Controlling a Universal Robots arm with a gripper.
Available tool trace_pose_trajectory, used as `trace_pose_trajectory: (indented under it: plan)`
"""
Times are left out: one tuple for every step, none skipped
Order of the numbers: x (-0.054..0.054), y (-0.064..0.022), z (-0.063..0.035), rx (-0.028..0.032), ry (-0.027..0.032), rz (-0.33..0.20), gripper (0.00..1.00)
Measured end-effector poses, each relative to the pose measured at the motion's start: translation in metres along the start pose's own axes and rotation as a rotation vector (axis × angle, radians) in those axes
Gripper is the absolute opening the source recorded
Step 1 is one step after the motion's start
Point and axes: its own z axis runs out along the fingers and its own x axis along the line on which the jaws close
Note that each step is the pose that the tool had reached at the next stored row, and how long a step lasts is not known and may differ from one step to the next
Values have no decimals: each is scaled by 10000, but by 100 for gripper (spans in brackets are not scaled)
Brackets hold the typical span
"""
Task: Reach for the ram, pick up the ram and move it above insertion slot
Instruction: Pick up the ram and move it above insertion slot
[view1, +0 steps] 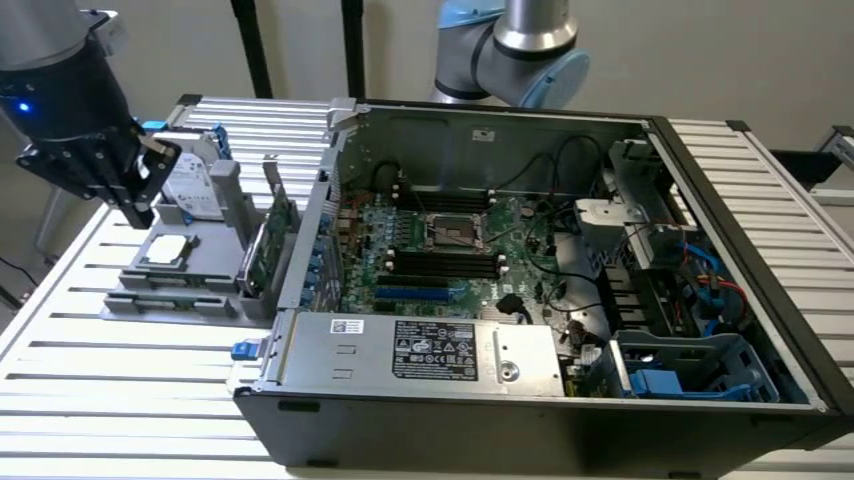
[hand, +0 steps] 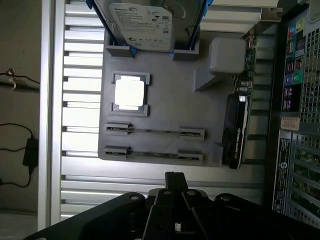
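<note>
Far on the exterior view's left, gripper (view1: 138, 215) hangs over the end of the grey tray (hand: 175, 100), close by the hard drive (view1: 198, 185); it is shut, and nothing shows in its hold. Ram (hand: 155, 131) sits in the tray, on edge between a pair of clips (hand: 118, 128), beside the CPU (view1: 170, 250) and apart from the gripper; it reads as a thin line only, no chips made out. A second stick (hand: 152, 153) lies parallel just beside it. Judged handling: light, stiff, thin; brittle at chips and contact edge, so likely best taken mid-length on the flat faces and lifted straight from the clips; a skewed pull could bind it. The neighbouring stick leaves little room on that side; CPU crowds the other. Next along, the card (view1: 274, 245) stands tall at the tray's edge, between tray and case (view1: 400, 440); together with the case wall it looks to be the main thing to clear on any carry across. Further right, inside the case, black slots (view1: 441, 263) lie near the socket; loose cables hang nearby.
</note>
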Motion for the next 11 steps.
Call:
trace_pose_trajectory:
  plan:
    - [0, -3, -1, 0, 1, 0, 11]
    - [0, -4, -1, 1, 2, -11, 11]
    - [-1, -4, -1, 0, 4, -70, 11]
    - [-1, -5, -1, 1, 9, -183, 11]
    - [-1, -6, -1, 1, 16, -334, 11]
    - [0, -6, -1, 1, 22, -505, 11]
    - [0, -6, -1, 0, 29, -685, 11]
    - [0, -6, 0, 0, 37, -882, 11]
    - [0, -6, 0, -1, 44, -1061, 11]
    - [0, -6, 0, 0, 52, -1241, 11]
    - [-1, -6, -1, 0, 60, -1420, 11]
